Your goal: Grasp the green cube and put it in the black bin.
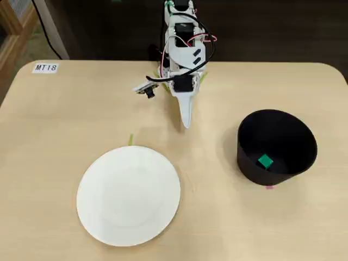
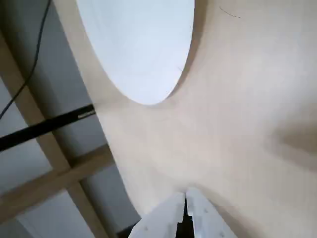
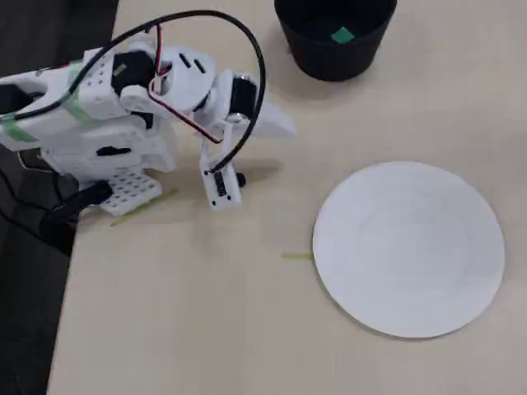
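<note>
The green cube [image 1: 265, 161] lies on the floor inside the black bin [image 1: 283, 136], which stands at the right of the table in a fixed view. In the other fixed view the cube [image 3: 342, 35] shows inside the bin [image 3: 329, 59] at the top. My white gripper [image 1: 186, 123] is folded back near the arm's base, left of the bin and well apart from it. Its two fingers are pressed together with nothing between them, as the wrist view shows at the gripper [image 2: 185, 194]. In the other fixed view the gripper [image 3: 286, 126] points out over the table.
A large white plate [image 1: 129, 194] lies on the tan table in front of the arm; it also shows as the plate [image 2: 141, 44] and the plate [image 3: 409, 247]. Thin yellow-green tape strips [image 3: 296, 256] mark the table. A label [image 1: 45, 68] sits at the far left corner.
</note>
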